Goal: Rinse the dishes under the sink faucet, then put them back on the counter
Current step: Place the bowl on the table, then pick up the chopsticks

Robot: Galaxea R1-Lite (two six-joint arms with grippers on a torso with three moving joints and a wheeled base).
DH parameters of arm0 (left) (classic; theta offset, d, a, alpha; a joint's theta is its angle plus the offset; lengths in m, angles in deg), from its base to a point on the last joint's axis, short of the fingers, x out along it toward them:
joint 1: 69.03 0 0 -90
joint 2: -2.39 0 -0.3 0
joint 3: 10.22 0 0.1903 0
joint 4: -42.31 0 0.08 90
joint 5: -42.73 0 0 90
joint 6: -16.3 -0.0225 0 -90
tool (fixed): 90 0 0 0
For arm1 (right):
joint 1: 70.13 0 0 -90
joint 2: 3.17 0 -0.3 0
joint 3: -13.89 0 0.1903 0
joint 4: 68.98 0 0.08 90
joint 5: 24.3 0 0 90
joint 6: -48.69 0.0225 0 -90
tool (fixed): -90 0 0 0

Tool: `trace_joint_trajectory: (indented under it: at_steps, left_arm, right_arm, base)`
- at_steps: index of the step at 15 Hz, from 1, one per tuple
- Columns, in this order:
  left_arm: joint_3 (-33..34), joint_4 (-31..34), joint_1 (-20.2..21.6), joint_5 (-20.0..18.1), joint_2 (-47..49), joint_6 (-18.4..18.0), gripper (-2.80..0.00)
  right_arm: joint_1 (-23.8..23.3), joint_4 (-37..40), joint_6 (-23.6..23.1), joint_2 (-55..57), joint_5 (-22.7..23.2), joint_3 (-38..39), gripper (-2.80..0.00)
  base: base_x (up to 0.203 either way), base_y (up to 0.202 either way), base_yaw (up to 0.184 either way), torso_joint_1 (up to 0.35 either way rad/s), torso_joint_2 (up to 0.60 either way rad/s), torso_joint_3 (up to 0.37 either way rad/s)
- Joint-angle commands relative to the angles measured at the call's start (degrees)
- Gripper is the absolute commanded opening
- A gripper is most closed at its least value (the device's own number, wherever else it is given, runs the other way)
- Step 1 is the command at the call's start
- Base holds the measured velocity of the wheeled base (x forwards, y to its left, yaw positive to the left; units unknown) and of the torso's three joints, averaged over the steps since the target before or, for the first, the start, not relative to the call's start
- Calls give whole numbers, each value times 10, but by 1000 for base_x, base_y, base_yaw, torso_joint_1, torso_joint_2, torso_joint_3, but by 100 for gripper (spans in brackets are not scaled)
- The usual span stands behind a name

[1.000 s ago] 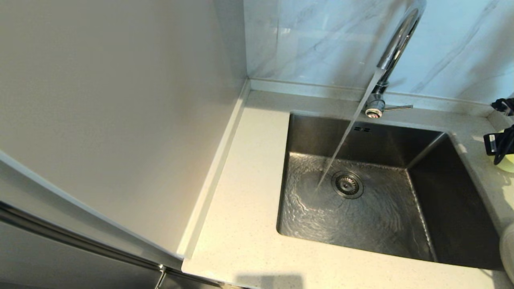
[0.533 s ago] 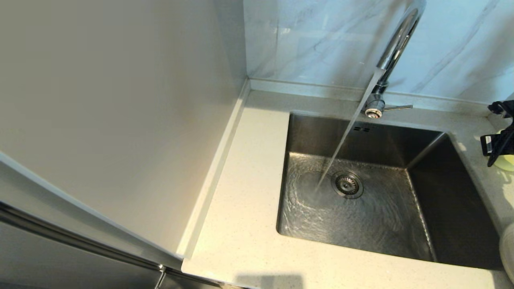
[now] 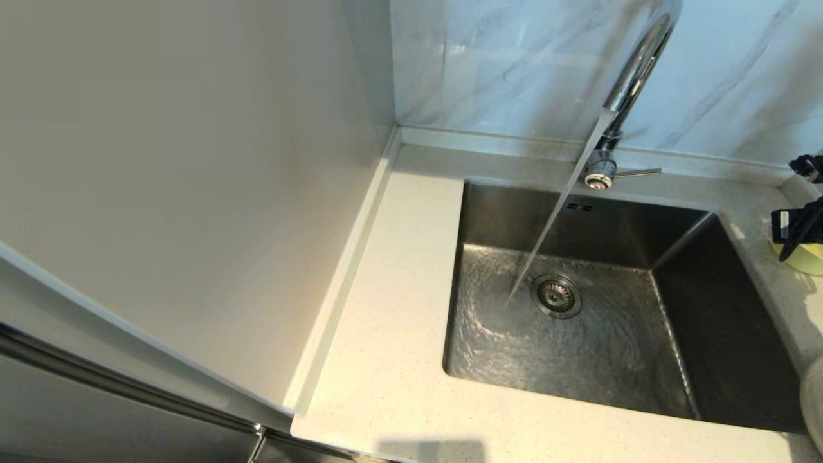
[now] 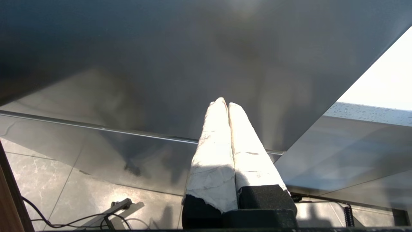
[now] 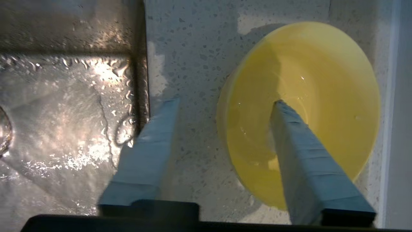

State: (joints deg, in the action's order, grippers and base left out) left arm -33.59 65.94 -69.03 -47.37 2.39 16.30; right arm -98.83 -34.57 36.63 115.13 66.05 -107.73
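The right claw (image 5: pixel 225 103) hangs spread astride the small pale yellow round bowl's (image 5: pixel 322 80) rim on the speckled table (image 5: pixel 193 48) (tap running); next, leave the bowl and withdraw.

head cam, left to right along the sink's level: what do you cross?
Beige side panel → counter → water stream → drain strainer → sink right wall → right gripper, open, over the yellow bowl at the frame edge.
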Motion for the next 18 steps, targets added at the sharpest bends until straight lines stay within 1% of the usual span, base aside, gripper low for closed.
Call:
trace_joint_trajectory:
  at_steps: [1, 5, 6, 7, 8, 10, 11, 12, 13, 14, 15, 17, 18]
  left_arm:
    - [0, 0, 0, 0, 0, 0, -280]
    - [0, 0, 0, 0, 0, 0, -280]
    - [0, 0, 0, 0, 0, 0, -280]
    - [0, 0, 0, 0, 0, 0, -280]
    - [0, 0, 0, 0, 0, 0, -280]
    - [0, 0, 0, 0, 0, 0, -280]
    - [0, 0, 0, 0, 0, 0, -280]
    - [0, 0, 0, 0, 0, 0, -280]
    - [0, 0, 0, 0, 0, 0, -280]
    - [0, 0, 0, 0, 0, 0, -280]
    - [0, 0, 0, 0, 0, 0, -280]
    - [0, 0, 0, 0, 0, 0, -280]
    - [0, 0, 0, 0, 0, 0, -280]
  right_arm:
    - [0, 0, 5, -28, 3, 11, 0]
    - [-9, 5, 8, -148, 19, 65, 0]
    - [-16, 19, 8, -191, 22, 79, 0]
    - [-26, 52, 12, -231, 33, 83, 0]
    - [-39, 99, 31, -270, 63, 79, 0]
    - [-52, 209, 135, -345, 144, 66, 0]
    - [-55, 256, 178, -375, 187, 64, 0]
    - [-57, 315, 211, -403, 245, 62, 0]
    - [-58, 364, 237, -422, 286, 60, 0]
    - [-58, 390, 250, -437, 303, 63, 0]
    - [-58, 405, 252, -452, 308, 74, 0]
    - [-39, 413, 250, -482, 308, 107, 0]
    - [-32, 422, 250, -497, 299, 115, 0]
  base:
    - [0, 0, 0, 0, 0, 0]
    - [0, 0, 0, 0, 0, 0]
    - [0, 0, 0, 0, 0, 0]
    - [0, 0, 0, 0, 0, 0]
    - [0, 0, 0, 0, 0, 0]
    - [0, 0, 0, 0, 0, 0]
    - [0, 0, 0, 0, 0, 0]
    - [0, 0, 0, 0, 0, 0]
    - [0, 0, 0, 0, 0, 0]
    - [0, 0, 0, 0, 0, 0]
    - [0, 0, 0, 0, 0, 0]
    - [0, 0, 0, 0, 0, 0]
    - [0, 0, 0, 0, 0, 0]
